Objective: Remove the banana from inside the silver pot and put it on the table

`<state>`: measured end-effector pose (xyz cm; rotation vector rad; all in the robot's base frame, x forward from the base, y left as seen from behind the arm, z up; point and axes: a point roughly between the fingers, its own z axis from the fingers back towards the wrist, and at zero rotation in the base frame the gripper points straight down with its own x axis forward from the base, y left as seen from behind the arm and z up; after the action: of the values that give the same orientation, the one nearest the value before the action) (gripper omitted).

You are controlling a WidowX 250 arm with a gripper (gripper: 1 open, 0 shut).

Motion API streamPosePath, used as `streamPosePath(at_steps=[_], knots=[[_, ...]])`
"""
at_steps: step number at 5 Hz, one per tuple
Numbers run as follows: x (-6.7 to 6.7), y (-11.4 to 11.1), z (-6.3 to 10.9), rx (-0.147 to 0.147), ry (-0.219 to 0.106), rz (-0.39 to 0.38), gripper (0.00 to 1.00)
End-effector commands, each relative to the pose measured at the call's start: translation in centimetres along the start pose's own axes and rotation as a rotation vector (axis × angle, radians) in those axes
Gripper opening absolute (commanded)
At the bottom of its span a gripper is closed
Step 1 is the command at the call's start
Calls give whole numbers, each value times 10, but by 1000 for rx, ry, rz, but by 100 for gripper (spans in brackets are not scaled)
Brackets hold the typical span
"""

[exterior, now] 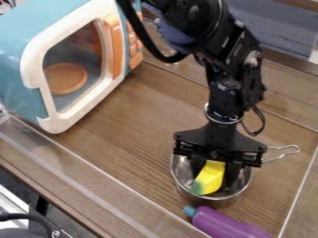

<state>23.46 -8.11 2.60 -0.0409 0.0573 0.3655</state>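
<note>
The yellow banana (pixel 211 177) lies inside the silver pot (pixel 183 173), which stands on the wood-grain table (pixel 130 116) at the front right. The pot's wire loop handle (pixel 284 152) points right. My gripper (pixel 220 171) points straight down into the pot, one finger on each side of the banana. The jaws stand narrowed, and I cannot tell whether they press on the banana. The banana's far end is hidden behind the gripper.
A blue-and-white toy microwave (pixel 62 56) fills the left side of the table. A purple eggplant-like toy (pixel 231 224) lies just in front of the pot. A clear raised rim (pixel 74 181) runs along the table's front edge.
</note>
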Motion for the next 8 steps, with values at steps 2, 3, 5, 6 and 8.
streamPosePath(at_steps=[2, 3, 5, 6, 8], knots=[[12, -1, 82, -83, -35, -43, 0], [23, 19, 131, -136, -62, -31, 0], [73, 68, 125, -125, -131, 2, 0], [90, 73, 103, -108, -168, 50, 0], [107, 31, 55, -68, -156, 44, 0]])
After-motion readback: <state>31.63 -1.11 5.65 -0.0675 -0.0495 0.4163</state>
